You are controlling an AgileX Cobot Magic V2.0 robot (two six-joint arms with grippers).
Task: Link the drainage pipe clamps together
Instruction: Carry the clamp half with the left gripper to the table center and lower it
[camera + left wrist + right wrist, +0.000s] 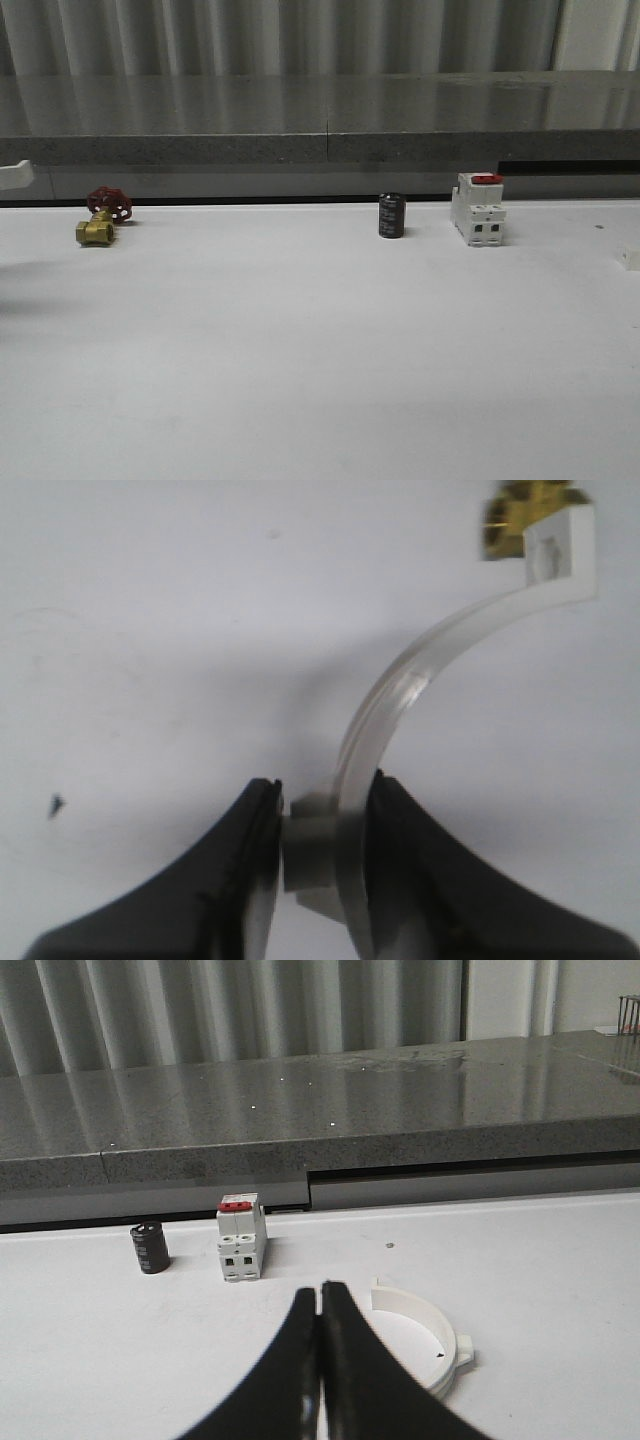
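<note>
White curved half-ring, side lug, flat tab

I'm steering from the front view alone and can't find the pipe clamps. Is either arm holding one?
Observer: Yes. The left tool is shut on one clamp half, gripping it across its band and lug.
Operator: Where's the other half?
Observer: The other clamp half lies flat on the table, just past the right tool.
Operator: Is that tool open for it?
Observer: No, its jaws are closed together with nothing between them.
</note>
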